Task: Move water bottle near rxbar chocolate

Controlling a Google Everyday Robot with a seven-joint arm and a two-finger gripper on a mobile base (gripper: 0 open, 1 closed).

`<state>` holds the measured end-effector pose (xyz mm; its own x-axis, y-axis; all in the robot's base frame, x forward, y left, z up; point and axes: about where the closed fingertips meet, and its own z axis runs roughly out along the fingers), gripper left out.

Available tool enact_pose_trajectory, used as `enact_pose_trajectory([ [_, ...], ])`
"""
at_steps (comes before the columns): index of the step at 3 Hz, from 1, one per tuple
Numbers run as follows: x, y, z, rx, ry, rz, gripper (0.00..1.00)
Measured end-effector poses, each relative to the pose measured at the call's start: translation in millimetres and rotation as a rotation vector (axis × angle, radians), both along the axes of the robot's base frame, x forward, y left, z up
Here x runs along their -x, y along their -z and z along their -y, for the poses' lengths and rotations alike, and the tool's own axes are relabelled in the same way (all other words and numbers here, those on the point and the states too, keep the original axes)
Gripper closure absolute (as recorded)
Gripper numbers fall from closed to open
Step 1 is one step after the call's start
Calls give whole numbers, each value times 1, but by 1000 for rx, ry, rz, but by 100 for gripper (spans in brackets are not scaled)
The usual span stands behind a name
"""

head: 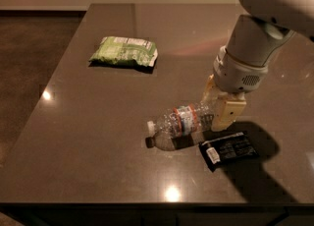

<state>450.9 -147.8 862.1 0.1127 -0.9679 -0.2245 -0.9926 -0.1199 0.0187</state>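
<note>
The water bottle (179, 122) is a clear ribbed bottle with a white cap and a red, white and blue label. It lies nearly level, cap end pointing left, just above the dark table (98, 136). My gripper (220, 111) comes down from the upper right and is opening around the bottle's base end. The rxbar chocolate (229, 150), a small flat black wrapper with white print, lies on the table just below and right of the bottle's base, almost touching it.
A green-and-white snack bag (125, 51) lies at the back left of the table. The table's front edge (147, 204) runs along the bottom, its left edge slants toward the floor at left. My arm's shadow falls right of the bar.
</note>
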Motion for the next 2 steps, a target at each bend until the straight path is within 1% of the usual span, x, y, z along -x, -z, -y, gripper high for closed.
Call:
enact_pose_trajectory([
  [1,2,1,4,-4,-4,-16,5],
  [2,0,1,3,-6,-2,-8,0],
])
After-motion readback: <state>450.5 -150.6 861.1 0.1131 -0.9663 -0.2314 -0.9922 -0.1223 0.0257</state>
